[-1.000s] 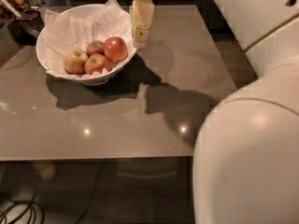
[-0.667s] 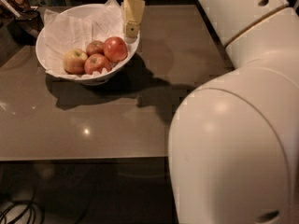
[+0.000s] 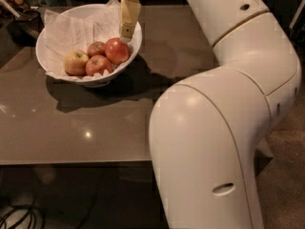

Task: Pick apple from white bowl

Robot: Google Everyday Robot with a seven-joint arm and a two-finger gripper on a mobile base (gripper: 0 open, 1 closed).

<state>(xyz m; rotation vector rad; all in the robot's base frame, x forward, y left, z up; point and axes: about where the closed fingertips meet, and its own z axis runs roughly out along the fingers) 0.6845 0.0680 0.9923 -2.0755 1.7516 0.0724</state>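
Note:
The white bowl (image 3: 57,66) stands at the back left of the grey table, lined with crumpled white paper. Several apples lie in its near side. The large glossy red apple (image 3: 117,50) is the rightmost, next to the bowl's right rim. A yellow-green blushed apple (image 3: 76,62) lies at the left, and two smaller dull red apples (image 3: 97,65) lie between them. My gripper (image 3: 126,33) hangs pointing down over the bowl's right side, its tip just above and slightly right of the large red apple. It holds nothing that I can see.
The bowl rests on the grey table (image 3: 95,128), whose front edge runs across the lower part of the view. My white arm (image 3: 219,128) fills the right half. Dark clutter (image 3: 19,8) sits at the back left. Cables (image 3: 19,218) lie on the floor below.
The gripper has moved left, from beside the bowl's right rim to over the bowl and above the large red apple. The arm's body has swung further into view.

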